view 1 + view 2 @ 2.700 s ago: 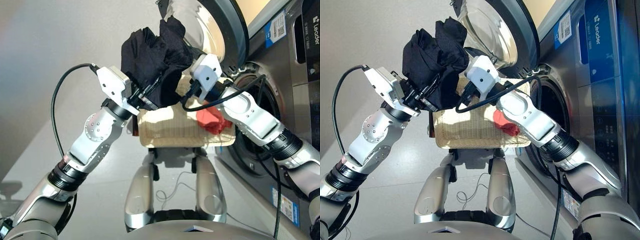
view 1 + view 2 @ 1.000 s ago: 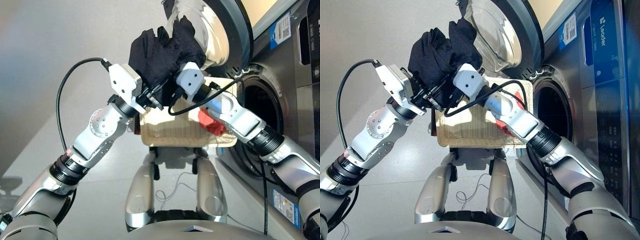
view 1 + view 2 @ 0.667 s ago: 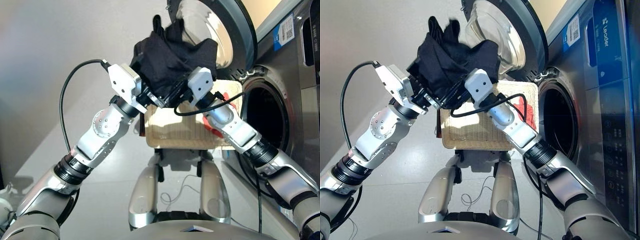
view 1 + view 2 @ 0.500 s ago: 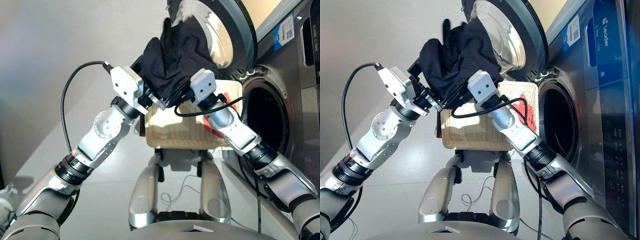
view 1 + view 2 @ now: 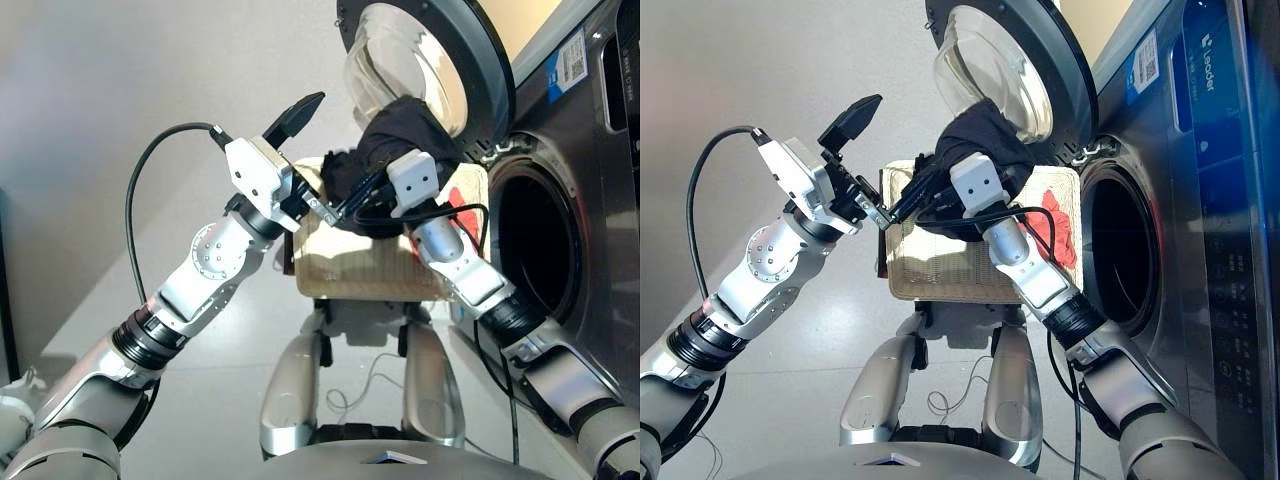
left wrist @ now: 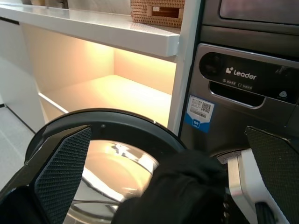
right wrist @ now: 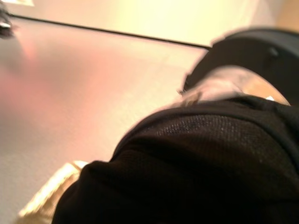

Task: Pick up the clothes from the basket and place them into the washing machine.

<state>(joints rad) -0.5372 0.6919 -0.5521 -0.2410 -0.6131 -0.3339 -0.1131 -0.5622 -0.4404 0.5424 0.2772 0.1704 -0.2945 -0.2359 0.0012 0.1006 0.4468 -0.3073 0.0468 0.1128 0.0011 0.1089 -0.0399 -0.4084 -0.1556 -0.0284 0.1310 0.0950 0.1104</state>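
Here's the black garment (image 5: 400, 135), a dark bunched wad with soft folds, draped over the right gripper (image 5: 352, 195) and held in its grasp above the cream wicker basket (image 5: 350, 265). It hangs just in front of the washing machine (image 5: 590, 200) and its swung-open porthole door (image 5: 470, 60). The left gripper (image 5: 310, 150) sits beside it with fingers spread wide and nothing between them. A coral red garment (image 5: 1065, 235) lies at the basket's edge nearest the drum hole (image 5: 535, 240). Pale glossy floor (image 5: 120, 120) all around; through the left wrist camera, a warmly lit white shelf (image 6: 107, 35) carrying a brown wicker basket (image 6: 156, 10)
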